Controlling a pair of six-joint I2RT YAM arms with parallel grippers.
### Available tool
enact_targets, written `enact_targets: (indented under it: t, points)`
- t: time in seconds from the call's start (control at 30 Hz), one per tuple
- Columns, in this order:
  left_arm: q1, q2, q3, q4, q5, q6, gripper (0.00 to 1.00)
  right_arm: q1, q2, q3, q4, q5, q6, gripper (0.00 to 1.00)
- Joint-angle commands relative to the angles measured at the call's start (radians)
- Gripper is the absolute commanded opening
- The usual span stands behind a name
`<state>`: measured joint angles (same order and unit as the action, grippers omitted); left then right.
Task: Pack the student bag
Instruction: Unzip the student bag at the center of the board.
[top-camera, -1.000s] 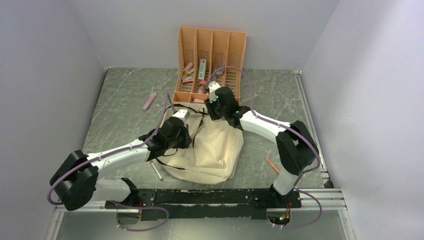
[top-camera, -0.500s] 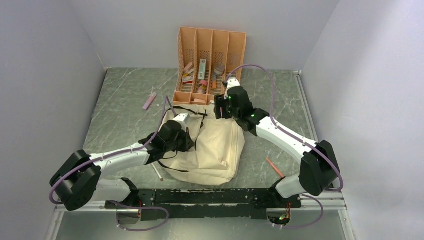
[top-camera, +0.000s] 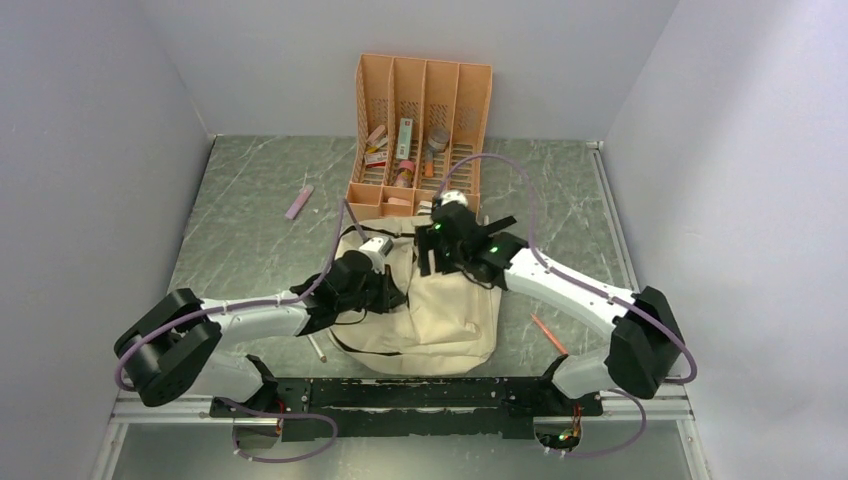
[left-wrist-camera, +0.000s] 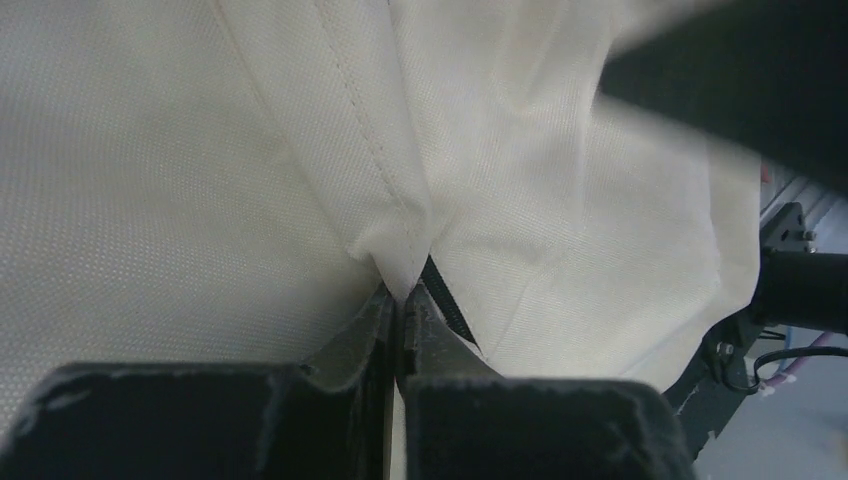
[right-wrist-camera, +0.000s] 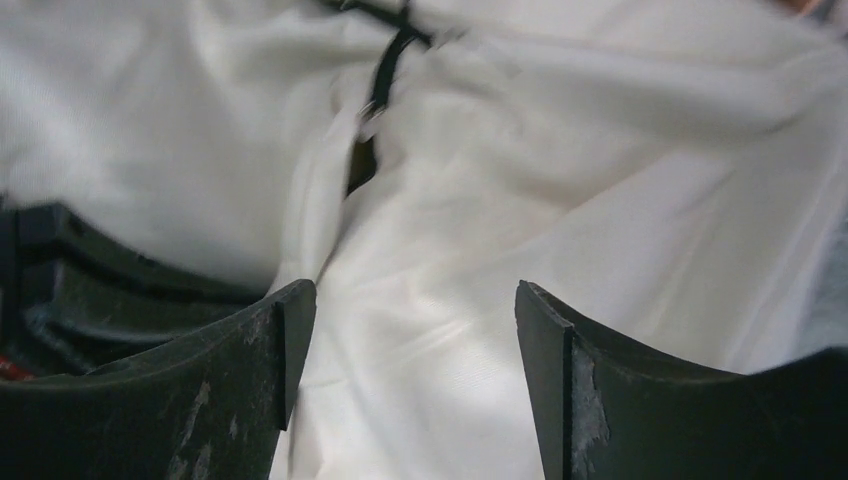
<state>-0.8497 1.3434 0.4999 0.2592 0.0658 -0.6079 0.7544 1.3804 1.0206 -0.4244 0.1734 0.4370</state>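
Observation:
The student bag, cream fabric with black straps, lies crumpled on the table in front of the arms. My left gripper is at the bag's left side. In the left wrist view this left gripper is shut on a pinched fold of the bag's fabric, next to a black zipper strip. My right gripper hovers over the bag's upper middle. Seen from the right wrist, the right gripper is open with only cream cloth below the gap.
An orange slotted organiser holding small items stands at the back. A pink stick lies at the back left. An orange pencil lies right of the bag and a white pen lies to its left.
My right gripper has opened and swung from the bag's far edge near the organiser to over the bag. The left gripper kept its hold, and the bag shifted slightly nearer and rightward.

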Motion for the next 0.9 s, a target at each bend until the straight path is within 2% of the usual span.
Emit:
enact_targets:
  t: [0.0, 0.2, 0.7, 0.87]
  points:
    - [-0.026, 0.012, -0.041, 0.026, 0.017, -0.076, 0.05, 0.157, 0.061, 0.048, -0.12, 0.126, 0.101, 0.74]
    - [-0.024, -0.027, -0.113, 0.033, -0.063, -0.136, 0.05, 0.291, 0.154, 0.081, -0.15, 0.213, 0.157, 0.63]
    - [-0.017, 0.018, -0.244, 0.23, 0.005, -0.209, 0.05, 0.368, 0.387, 0.18, -0.215, 0.379, 0.197, 0.69]
    - [-0.016, 0.001, -0.254, 0.23, 0.013, -0.203, 0.05, 0.37, 0.441, 0.182, -0.253, 0.437, 0.215, 0.55]
